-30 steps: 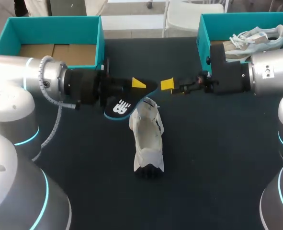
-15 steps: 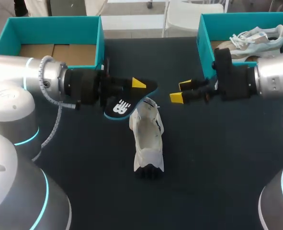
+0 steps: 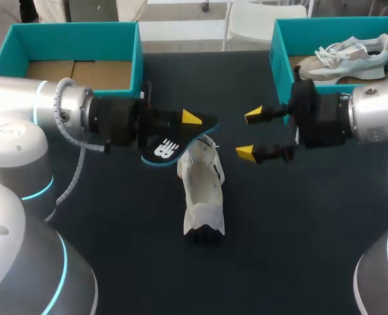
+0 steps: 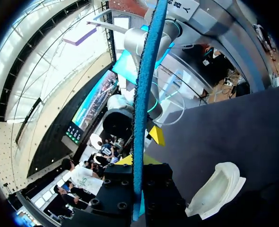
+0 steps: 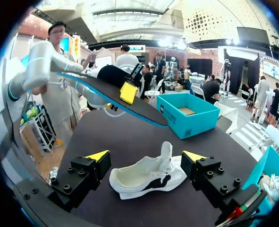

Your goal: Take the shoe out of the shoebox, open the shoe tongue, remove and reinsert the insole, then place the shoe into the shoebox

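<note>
- The left end effector (image 3: pixel 188 123) is clamped on the insole (image 3: pixel 167 143) just above the shoe (image 3: pixel 203 190), probably to reinsert it.
- The right end effector (image 3: pixel 249 134), fingers apart, faces the shoe on the tabletop (image 3: pixel 299 216), seemingly to steady it.

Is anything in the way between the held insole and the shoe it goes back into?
Nothing visible. The insole, clamped in the left gripper, hangs raised at the far end of the shoe; the open right gripper is off to the side, not between them.
</note>
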You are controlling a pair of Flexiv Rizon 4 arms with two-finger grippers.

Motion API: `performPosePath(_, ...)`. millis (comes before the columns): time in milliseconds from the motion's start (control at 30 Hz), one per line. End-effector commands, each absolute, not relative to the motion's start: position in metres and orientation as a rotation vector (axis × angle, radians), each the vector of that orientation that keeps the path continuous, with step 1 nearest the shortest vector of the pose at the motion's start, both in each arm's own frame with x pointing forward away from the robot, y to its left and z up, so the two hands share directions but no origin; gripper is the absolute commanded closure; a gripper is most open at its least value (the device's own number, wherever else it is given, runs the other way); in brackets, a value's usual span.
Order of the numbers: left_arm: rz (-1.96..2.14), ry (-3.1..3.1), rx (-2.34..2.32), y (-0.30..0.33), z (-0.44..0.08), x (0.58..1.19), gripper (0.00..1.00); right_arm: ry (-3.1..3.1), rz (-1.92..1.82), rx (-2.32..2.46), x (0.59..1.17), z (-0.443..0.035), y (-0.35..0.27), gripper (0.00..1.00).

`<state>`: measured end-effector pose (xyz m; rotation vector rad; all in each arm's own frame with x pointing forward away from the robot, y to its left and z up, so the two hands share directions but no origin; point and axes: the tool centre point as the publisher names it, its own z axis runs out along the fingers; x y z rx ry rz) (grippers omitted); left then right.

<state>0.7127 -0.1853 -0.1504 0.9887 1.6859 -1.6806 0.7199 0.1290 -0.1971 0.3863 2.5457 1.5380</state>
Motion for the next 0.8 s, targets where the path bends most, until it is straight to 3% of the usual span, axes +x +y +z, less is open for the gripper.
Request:
performPosePath(33, -1.684, 1.678, 0.931, -0.175, -0.161, 0.685, 1.00, 2.656, 1.219, 0.244, 0.725, -0.210, 0.139, 0.00)
performPosePath(200, -1.686, 1.718, 0.925, -0.170, -0.177, 0.673, 1.00, 2.765, 1.122, 0.301, 0.723, -0.235, 0.146, 0.00)
performPosePath(800, -1.712, 1.690, 0.761, -0.161, -0.234, 0.655, 1.00, 2.741, 0.985, 0.223, 0.725, -0.252, 0.143, 0.00)
